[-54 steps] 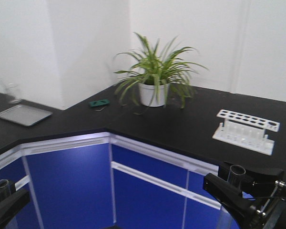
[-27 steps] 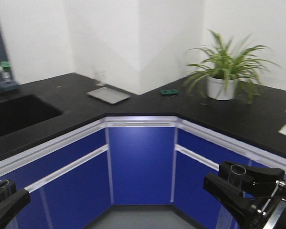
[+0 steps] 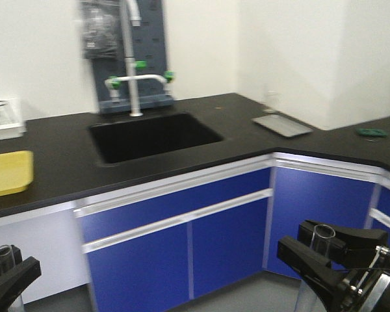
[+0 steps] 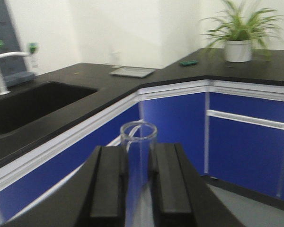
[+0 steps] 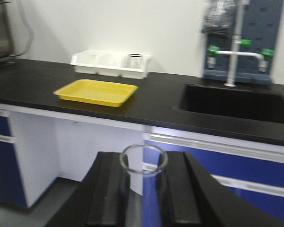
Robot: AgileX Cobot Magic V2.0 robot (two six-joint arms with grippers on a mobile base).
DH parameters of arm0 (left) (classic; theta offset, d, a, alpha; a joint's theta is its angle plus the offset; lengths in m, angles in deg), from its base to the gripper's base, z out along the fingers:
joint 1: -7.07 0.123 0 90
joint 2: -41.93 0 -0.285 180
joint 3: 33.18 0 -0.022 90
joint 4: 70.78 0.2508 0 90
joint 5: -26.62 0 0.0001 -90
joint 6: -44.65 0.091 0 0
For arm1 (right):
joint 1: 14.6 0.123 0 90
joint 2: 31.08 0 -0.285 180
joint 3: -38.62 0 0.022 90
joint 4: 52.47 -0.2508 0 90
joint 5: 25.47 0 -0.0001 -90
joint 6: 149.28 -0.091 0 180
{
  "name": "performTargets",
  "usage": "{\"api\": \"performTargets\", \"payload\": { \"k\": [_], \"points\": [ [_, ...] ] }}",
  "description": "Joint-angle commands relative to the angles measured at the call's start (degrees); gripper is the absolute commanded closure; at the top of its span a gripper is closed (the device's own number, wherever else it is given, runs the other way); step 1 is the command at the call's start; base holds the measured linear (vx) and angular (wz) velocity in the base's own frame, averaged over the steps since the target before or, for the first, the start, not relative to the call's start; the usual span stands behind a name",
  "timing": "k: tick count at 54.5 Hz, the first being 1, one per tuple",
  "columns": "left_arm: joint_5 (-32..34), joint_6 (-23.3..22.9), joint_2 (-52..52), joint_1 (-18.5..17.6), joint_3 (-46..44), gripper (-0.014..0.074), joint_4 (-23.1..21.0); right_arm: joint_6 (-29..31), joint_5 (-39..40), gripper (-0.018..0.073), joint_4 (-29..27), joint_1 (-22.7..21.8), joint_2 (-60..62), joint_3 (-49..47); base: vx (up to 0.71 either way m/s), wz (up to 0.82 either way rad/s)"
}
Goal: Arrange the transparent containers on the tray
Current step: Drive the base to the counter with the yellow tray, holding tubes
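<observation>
Each of my grippers is shut on one clear glass test tube held upright. The left test tube (image 4: 138, 142) stands between the black fingers of my left gripper (image 4: 138, 158), which shows low at the left of the front view (image 3: 8, 268). The right test tube (image 5: 143, 163) sits in my right gripper (image 5: 143, 170), low at the right of the front view (image 3: 320, 250). The yellow tray (image 5: 95, 91) lies bare on the black counter, left of the sink; its edge shows at the far left in the front view (image 3: 6, 172). Both grippers hang in front of the cabinets, above counter height.
A black sink (image 3: 153, 136) with a white faucet (image 3: 133, 78) is set in the counter. White bins (image 5: 111, 64) holding a beaker (image 5: 135, 60) stand behind the yellow tray. A grey metal tray (image 3: 281, 125) lies near the corner. A potted plant (image 4: 238, 33) stands farther round the counter.
The front view has swung left: the plant and white rack left the picture, and the sink, faucet and yellow tray came in. Both grippers keep their tubes.
</observation>
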Motion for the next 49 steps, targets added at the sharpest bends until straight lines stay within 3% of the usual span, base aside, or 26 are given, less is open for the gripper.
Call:
{"api": "performTargets", "payload": {
  "k": [1, 15, 49],
  "points": [
    [2.7, -0.4, 0.0, -0.3, -1.5, 0.0601, -2.1, 0.0, 2.2, 0.0571, -1.0, -0.1, 0.4, -1.9, -0.06, 0.77],
    [2.8, -0.4, 0.0, -0.3, -1.5, 0.0601, -2.1, 0.0, 2.2, 0.0571, -1.0, -0.1, 0.4, -1.9, 0.02, 0.64],
    [2.7, -0.4, 0.0, -0.3, -1.5, 0.0601, -2.1, 0.0, 2.2, 0.0571, -1.0, -0.1, 0.4, -1.9, 0.19, 0.39]
  ]
}}
